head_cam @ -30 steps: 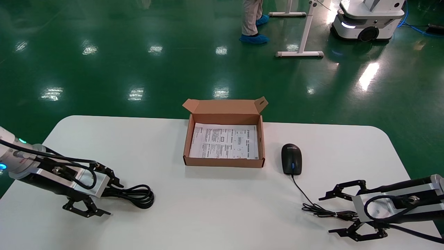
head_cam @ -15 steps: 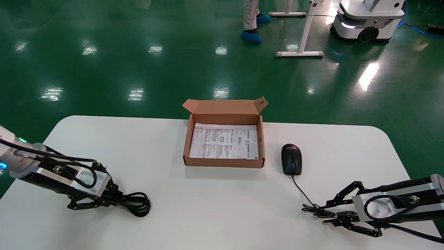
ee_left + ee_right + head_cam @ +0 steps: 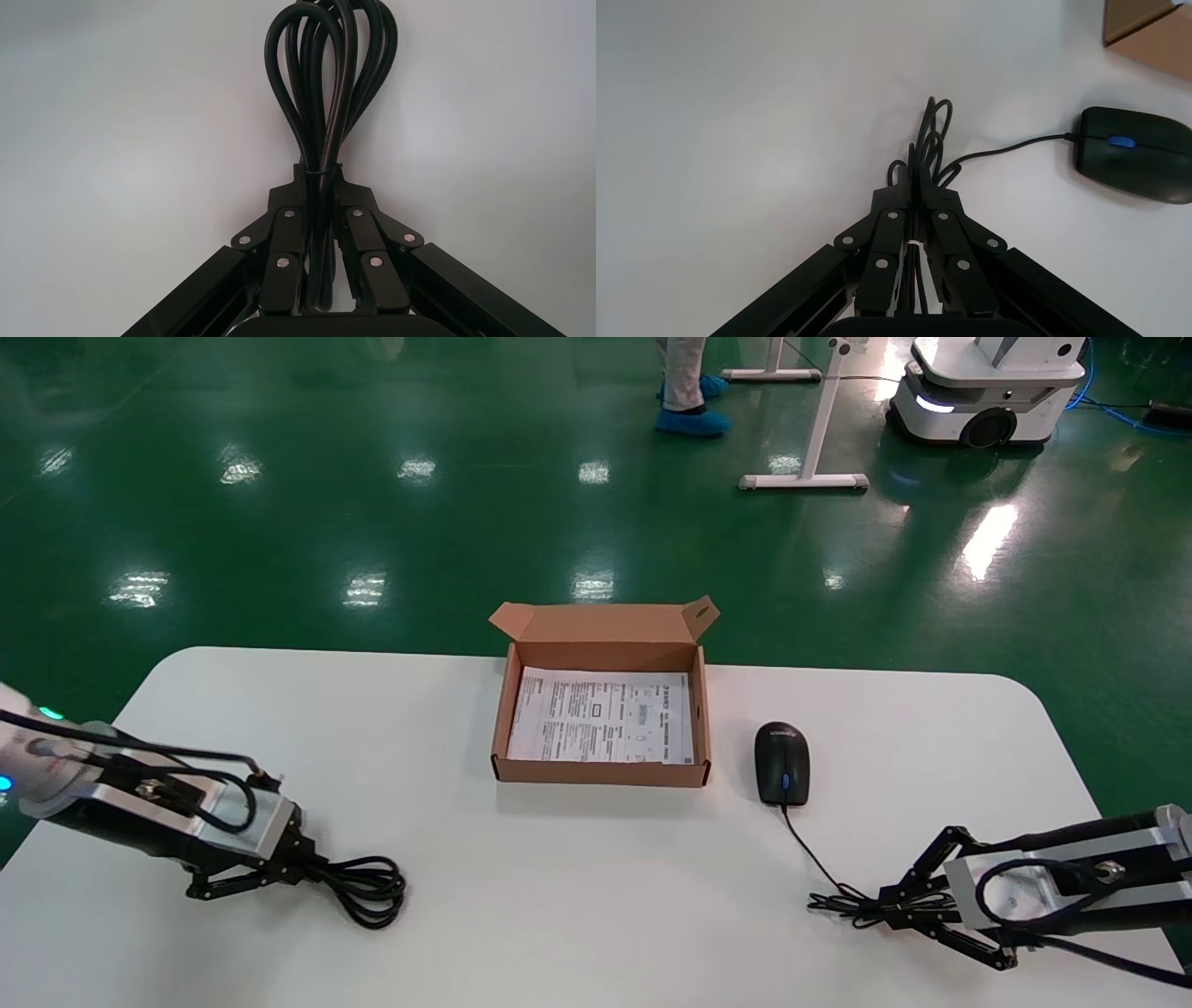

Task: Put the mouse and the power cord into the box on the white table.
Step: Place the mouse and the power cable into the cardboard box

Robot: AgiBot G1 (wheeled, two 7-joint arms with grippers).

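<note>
The left hand (image 3: 296,872) is clamped on the cord (image 3: 368,888) on the tabletop (image 3: 577,877). The right hand (image 3: 896,907) pinches the bundled cable of the mouse (image 3: 782,763), right of the box (image 3: 603,710).

The brown cardboard box (image 3: 603,714) sat open at the middle of the white tabletop (image 3: 596,896), flap lid raised at its far side, a printed white sheet flat inside. Just beside it, toward the right, lay the black mouse (image 3: 782,763), blue wheel up, its thin cable trailing to a bundle nearer the front edge. The power cord (image 3: 368,887), thick black loops, lay front-left, well apart from the box.
</note>
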